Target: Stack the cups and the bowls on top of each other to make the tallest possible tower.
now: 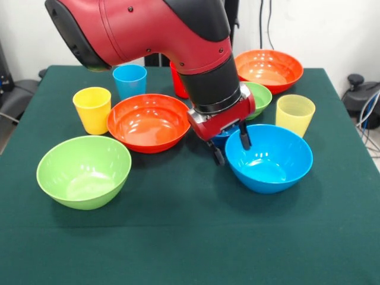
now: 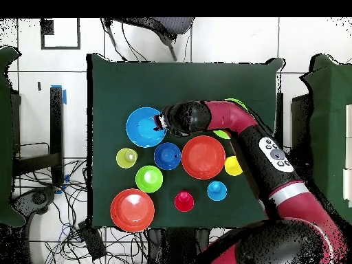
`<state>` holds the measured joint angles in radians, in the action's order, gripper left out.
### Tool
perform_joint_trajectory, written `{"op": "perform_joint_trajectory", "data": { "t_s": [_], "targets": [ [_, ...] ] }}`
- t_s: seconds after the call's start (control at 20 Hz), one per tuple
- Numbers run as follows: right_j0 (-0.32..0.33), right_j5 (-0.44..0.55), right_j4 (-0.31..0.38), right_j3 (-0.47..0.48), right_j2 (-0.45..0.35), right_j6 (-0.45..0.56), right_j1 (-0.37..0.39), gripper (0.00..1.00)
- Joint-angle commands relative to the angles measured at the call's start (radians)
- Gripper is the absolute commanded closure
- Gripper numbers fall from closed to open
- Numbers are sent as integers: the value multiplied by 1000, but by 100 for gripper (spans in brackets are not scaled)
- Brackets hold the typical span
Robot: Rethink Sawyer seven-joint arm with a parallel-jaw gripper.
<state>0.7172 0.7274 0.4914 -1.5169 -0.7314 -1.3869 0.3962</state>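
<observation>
My gripper [image 1: 231, 146] [image 2: 159, 124] is open and low at the near-left rim of the big blue bowl [image 1: 270, 159] [image 2: 143, 128]. One finger [image 1: 244, 138] is inside the rim and the other [image 1: 218, 155] outside. The small dark blue bowl [image 1: 224, 140] [image 2: 167, 156] sits just behind the gripper, mostly hidden. An orange-red bowl [image 1: 148, 122] [image 2: 203, 157] stands left of the gripper. The big green bowl [image 1: 84, 171] is front left. The small green bowl [image 1: 260, 96] and second orange-red bowl [image 1: 268, 70] stand behind. All bowls stand singly; no tower shows.
The yellow cup [image 1: 92, 110], light blue cup [image 1: 129, 81] and ribbed pale yellow cup [image 1: 294, 114] stand upright on the green table [image 1: 190, 237]. The red cup [image 1: 177, 82] is mostly hidden behind the arm. My arm crosses above the back of the table.
</observation>
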Motion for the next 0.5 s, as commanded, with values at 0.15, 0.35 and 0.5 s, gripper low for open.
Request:
{"op": "perform_joint_trajectory", "data": {
  "t_s": [0.15,0.35,0.5],
  "targets": [
    [-65,121,54,38,118,40,-74,0],
    [-72,129,52,37,133,41,-81,0],
    [-70,125,34,29,130,38,-86,0]
  ]
}}
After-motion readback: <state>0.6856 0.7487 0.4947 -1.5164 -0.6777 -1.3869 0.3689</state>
